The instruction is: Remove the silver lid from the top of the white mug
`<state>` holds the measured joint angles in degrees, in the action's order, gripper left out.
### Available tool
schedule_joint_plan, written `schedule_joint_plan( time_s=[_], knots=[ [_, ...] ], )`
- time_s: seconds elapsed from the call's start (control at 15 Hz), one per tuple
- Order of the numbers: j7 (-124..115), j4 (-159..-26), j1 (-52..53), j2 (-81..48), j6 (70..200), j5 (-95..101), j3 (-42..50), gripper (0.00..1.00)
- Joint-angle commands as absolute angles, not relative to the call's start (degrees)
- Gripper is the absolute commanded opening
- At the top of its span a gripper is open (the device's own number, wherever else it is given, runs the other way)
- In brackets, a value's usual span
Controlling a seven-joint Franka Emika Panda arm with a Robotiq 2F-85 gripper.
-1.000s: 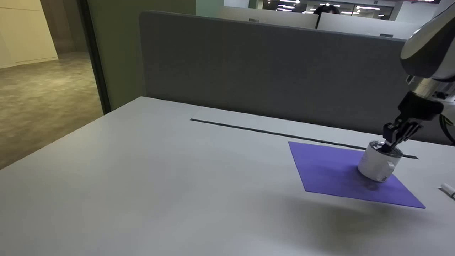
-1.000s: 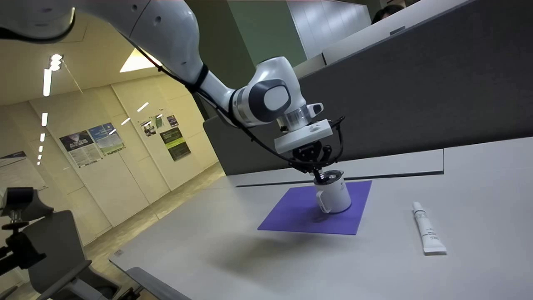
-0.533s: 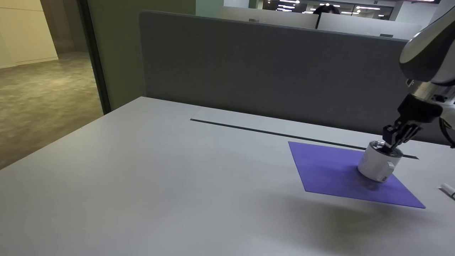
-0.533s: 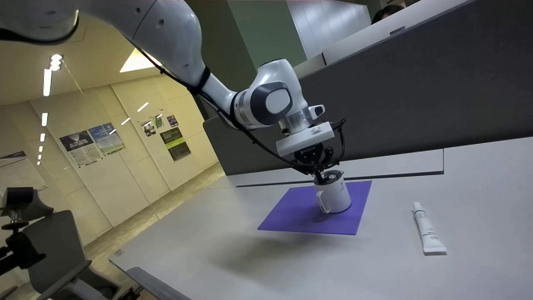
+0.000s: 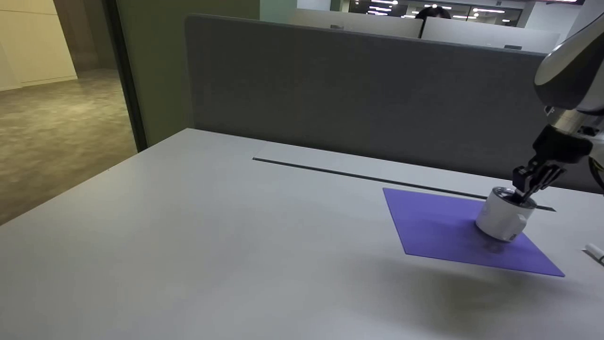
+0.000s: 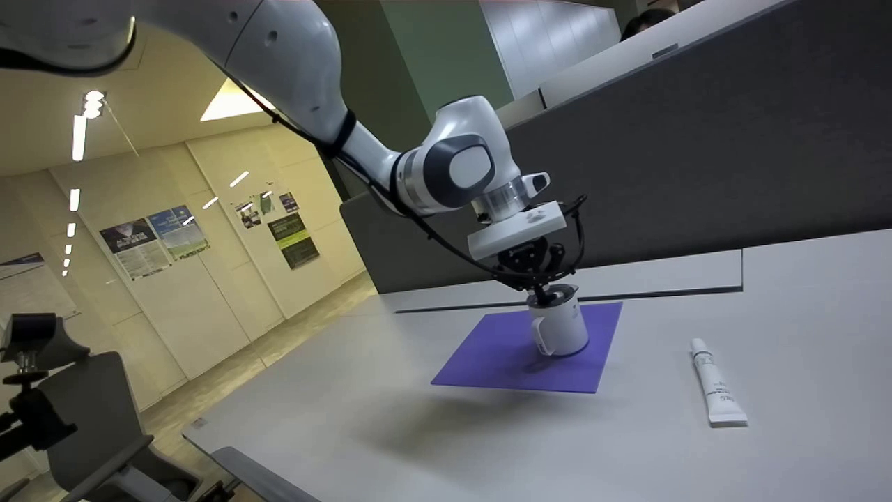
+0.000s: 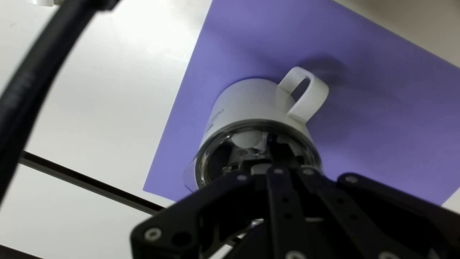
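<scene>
Low in the wrist view, we held jaws narrow at the silver lid [image 7: 223, 149], presumably to uncover the white mug [image 7: 249, 102]; any grip was hidden.

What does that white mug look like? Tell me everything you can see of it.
The white mug is short, stout and cylindrical, smooth and perhaps enamelled, with one loop handle and dark print too blurred to read. It stands upright on the purple mat. The silver lid covers its top; the pincer reaches down to that lid, its grip unclear.
</scene>
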<state>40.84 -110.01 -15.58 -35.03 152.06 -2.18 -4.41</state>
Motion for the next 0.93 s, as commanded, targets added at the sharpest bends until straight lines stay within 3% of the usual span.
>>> schedule_joint_plan(
  time_s=[0.0,0.53,0.87],
  knots=[
    [38.86,-107.98,-15.5,-36.2,151.7,-1.39,-3.46,0.0],
    [46.56,-105.71,-22.97,-31.93,146.81,-13.02,-12.45,0.0],
    [46.56,-102.83,-20.46,-24.29,130.47,-12.33,-8.09,0.0]
  ],
)
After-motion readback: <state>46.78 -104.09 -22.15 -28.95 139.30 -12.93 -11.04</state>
